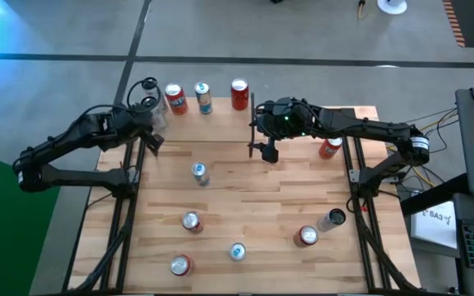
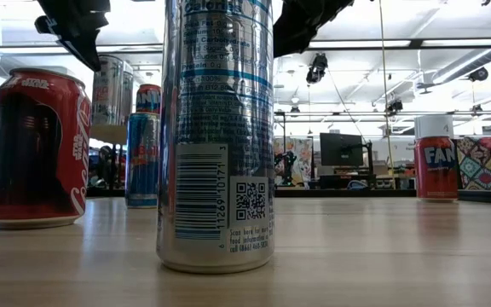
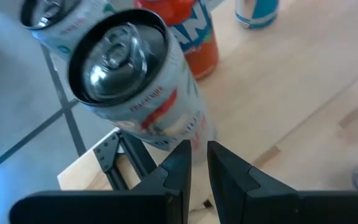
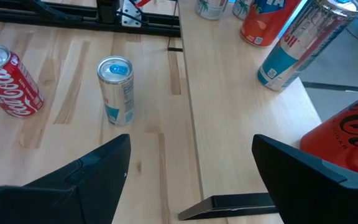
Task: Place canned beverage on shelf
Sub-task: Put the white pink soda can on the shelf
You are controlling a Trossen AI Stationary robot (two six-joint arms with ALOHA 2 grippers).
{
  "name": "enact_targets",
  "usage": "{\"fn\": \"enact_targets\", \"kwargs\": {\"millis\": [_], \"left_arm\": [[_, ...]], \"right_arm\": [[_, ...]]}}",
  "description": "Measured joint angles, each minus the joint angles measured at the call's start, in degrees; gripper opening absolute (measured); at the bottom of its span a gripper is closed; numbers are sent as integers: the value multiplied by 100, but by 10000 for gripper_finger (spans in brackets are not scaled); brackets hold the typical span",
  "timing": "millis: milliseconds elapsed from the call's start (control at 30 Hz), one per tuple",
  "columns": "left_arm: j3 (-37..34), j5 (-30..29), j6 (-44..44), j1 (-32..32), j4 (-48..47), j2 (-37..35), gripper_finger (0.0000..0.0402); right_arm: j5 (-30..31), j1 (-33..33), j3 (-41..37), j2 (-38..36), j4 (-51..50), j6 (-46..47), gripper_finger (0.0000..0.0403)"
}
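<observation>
Two claws are working over the far part of the wooden surface (image 1: 245, 205). The right claw (image 4: 191, 165) is hanging released, its fingers spread wide and holding nothing, just above the near edge of the shelf (image 4: 241, 112). Beneath it and to one side, a slim blue-topped can (image 4: 117, 87) is standing upright on the surface, with a red cola can (image 4: 11, 81) a little farther off. Beyond the right claw, on the shelf board, a red can (image 4: 347, 140) is standing close by, then a tall blue-and-silver can (image 4: 303, 43), then an orange can (image 4: 266, 22) farther along.

The left claw (image 3: 196, 163) is clenched, its fingers nearly touching and gripping nothing. Just ahead of its fingertips a white can (image 3: 138, 84) is standing at the corner of the shelf; whether they are touching cannot be told. Beyond that can, the orange can is standing on the same board.
</observation>
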Motion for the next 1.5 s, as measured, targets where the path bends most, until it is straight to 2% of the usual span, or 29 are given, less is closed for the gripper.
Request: {"fn": "enact_targets", "kwargs": {"millis": [500, 633, 733, 833, 1000, 1067, 1367, 1500], "left_arm": [[-7, -295, -112, 46, 111, 26, 37], [-9, -666, -105, 63, 234, 28, 37], [7, -686, -109, 64, 361, 20, 37], [104, -453, -147, 63, 378, 20, 37], [220, 475, -192, 63, 428, 17, 37], [152, 563, -195, 64, 435, 31, 37], [57, -374, -192, 74, 455, 299, 37], [57, -442, -166, 94, 454, 365, 37]], "right_arm": [[0, 0, -8, 0, -2, -2, 325], [0, 0, -17, 0, -5, 2, 325], [0, 0, -17, 0, -14, 21, 325], [0, 0, -20, 0, -35, 69, 325], [0, 0, -20, 0, -125, 116, 325], [0, 0, -23, 0, -143, 118, 325], [2, 0, -39, 0, -144, 122, 325], [2, 0, -39, 0, -144, 120, 325]]}}
